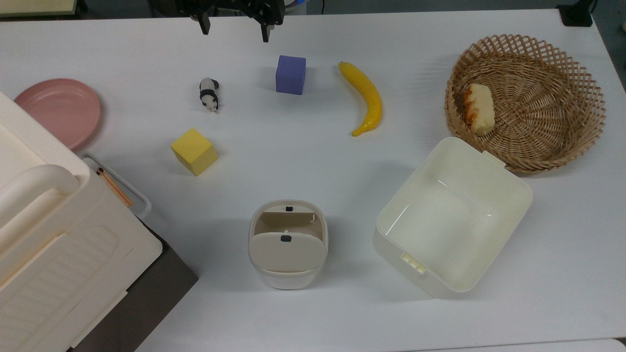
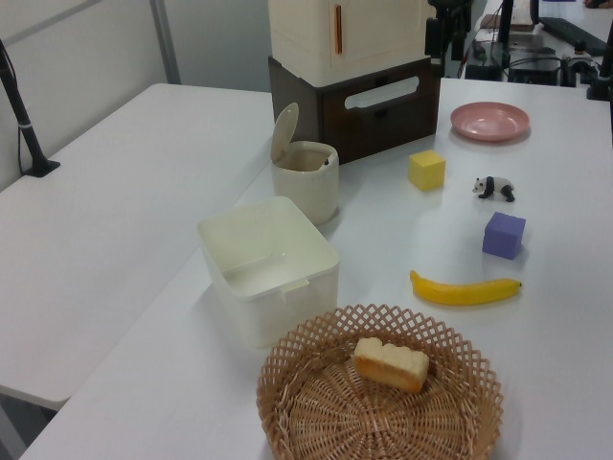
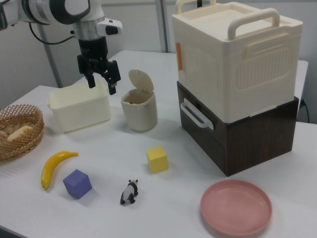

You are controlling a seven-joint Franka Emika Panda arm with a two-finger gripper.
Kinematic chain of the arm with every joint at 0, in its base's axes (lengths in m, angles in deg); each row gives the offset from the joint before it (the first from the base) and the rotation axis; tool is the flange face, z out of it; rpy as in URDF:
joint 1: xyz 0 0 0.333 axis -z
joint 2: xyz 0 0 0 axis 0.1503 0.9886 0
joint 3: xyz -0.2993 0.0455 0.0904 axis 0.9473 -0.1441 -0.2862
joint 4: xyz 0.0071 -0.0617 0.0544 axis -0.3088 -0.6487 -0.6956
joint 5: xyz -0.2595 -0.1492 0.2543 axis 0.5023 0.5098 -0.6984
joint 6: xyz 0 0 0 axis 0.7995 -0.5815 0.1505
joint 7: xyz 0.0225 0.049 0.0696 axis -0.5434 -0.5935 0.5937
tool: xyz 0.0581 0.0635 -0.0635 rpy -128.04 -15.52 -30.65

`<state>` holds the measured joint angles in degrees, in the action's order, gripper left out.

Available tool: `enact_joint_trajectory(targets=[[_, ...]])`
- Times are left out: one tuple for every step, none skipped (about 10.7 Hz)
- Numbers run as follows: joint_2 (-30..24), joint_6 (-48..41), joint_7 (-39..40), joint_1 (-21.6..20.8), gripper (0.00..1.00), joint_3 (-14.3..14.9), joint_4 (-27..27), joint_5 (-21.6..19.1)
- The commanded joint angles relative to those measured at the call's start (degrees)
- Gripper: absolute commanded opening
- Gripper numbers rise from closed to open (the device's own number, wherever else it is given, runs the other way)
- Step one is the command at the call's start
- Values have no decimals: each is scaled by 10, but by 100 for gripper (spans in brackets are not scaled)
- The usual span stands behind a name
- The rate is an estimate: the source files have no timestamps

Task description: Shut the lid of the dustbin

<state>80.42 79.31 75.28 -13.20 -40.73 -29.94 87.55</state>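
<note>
White table (image 1: 313, 313) w/ dustbin (image 1: 288, 274), tub (image 1: 508, 195), basket (image 1: 592, 112), banana (image 1: 367, 98), cubes, panda (image 1: 209, 94), plate (image 1: 58, 110).

The gripper (image 1: 234, 27) is hanging at the top view's upper edge, jaws spread. The bin (image 1: 287, 244) is sitting low on the bench (image 1: 313, 161), its lid (image 1: 286, 252) standing raised, leaving the mouth uncovered.

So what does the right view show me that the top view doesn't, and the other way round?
The right view alone shows the arm's wrist above the gripper, the dark wooden drawer unit's front and the lid standing upright. The top view alone shows the open tub's floor and the whole bread piece. Both show the dustbin open, the open gripper well clear of it, the yellow cube, purple cube, panda, banana and pink plate.
</note>
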Motion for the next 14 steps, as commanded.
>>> enact_joint_trajectory(targets=[[-6, 2, 11, 3, 100, -4, -10, 7], [-5, 2, 12, 4, 100, -4, -9, 7], [-5, 2, 12, 4, 100, -4, -10, 7], [-5, 2, 12, 4, 100, -4, -10, 7], [-5, 2, 12, 3, 100, -4, -10, 6], [-5, 2, 12, 2, 100, -4, -11, 6], [-5, 2, 12, 2, 100, -4, -12, 6], [-5, 2, 12, 2, 99, -4, -12, 6], [-5, 2, 14, 2, 94, -4, -12, 6], [-4, 2, 21, 2, 85, -5, -14, 6], [-5, 1, 34, 2, 71, -5, -14, 3], [-5, 1, 40, 1, 58, -5, -15, 2], [-4, 1, 41, 0, 41, -6, -15, 1], [-3, 1, 41, 0, 19, -6, -16, 0]])
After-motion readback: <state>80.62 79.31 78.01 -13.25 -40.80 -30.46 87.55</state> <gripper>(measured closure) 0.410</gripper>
